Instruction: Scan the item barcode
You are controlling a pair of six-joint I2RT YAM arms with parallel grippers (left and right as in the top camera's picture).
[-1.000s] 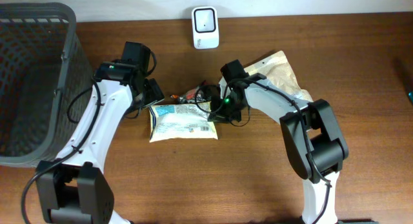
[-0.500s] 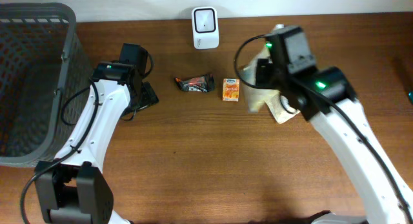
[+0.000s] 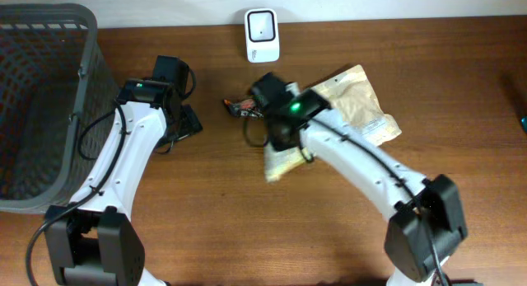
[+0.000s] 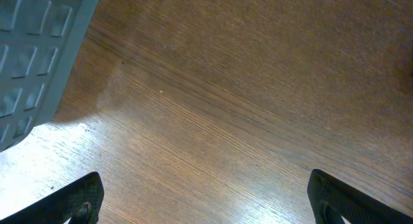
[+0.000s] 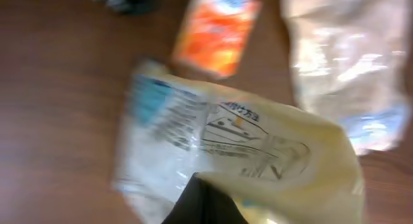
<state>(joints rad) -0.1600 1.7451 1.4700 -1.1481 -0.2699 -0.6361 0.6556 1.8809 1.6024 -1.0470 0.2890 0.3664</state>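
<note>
From the overhead camera, we saw a brown wooden table [image 3: 206, 228]. At nine o'clock the left gripper [image 3: 188, 121] hung over bare wood beside a grey plastic mesh basket [image 3: 41, 113]. Near the centre, the right gripper [image 3: 282, 150] was pinched tight on a pale yellow plastic bag [image 3: 278, 164], which showed blurred just beneath it. A white barcode scanner [image 3: 262, 35] stood at twelve o'clock, well apart from the bag. A small dark wrapper [image 3: 240, 109] lay between them, and a tan crinkled pouch [image 3: 360, 105] lay at two o'clock.

From the left wrist camera, we saw the left gripper [image 4: 206, 204] empty, its fingertips [image 4: 77, 198] spread far apart over the wood. The basket [image 4: 39, 50] showed at ten o'clock.

From the right wrist camera, we saw the bag [image 5: 239, 146], blurred, filling the middle, with the right gripper's dark finger [image 5: 200, 201] clamped at its lower edge. A small orange packet [image 5: 219, 30] lay at twelve o'clock and the pouch [image 5: 348, 69] at two o'clock.
</note>
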